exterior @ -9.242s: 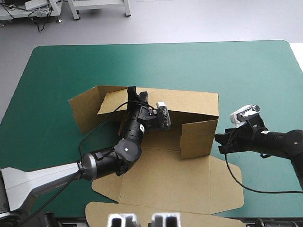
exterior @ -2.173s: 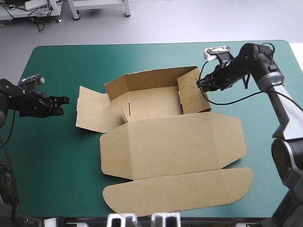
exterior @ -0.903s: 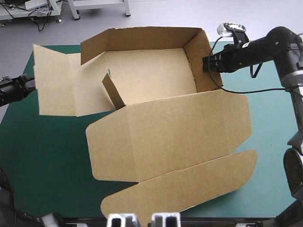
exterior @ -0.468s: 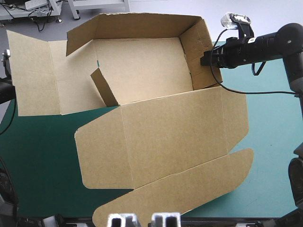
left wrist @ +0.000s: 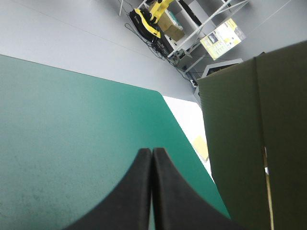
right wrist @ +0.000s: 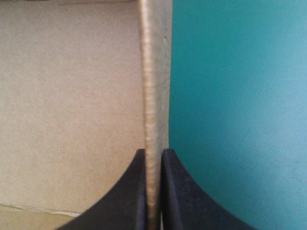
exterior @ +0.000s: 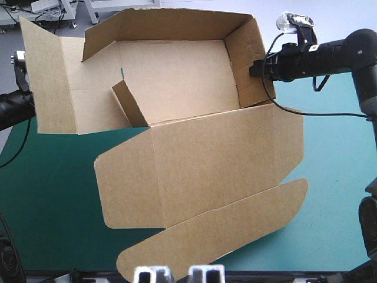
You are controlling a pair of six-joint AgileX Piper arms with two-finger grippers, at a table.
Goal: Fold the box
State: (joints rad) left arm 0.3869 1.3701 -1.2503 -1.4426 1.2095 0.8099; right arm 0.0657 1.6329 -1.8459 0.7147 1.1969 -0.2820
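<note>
Box (exterior: 194, 171) hangs tilted above the tabletop (exterior: 341, 177), right fingers (right wrist: 136, 191) pinching its 2 o'clock wall (exterior: 247, 59), left fingers (left wrist: 134, 191) closed on nothing at 9 o'clock beside the flap (exterior: 50, 82); judged risk: the one-sided hold lets the board slip or twist.

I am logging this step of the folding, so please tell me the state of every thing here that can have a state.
box: open tray, rear and right walls raised, left panel unfolded outward, lid spread open.
right end effector: shut on the box, pinching its right wall.
left end effector: shut, nothing between its fingers, the box beside it.
</note>
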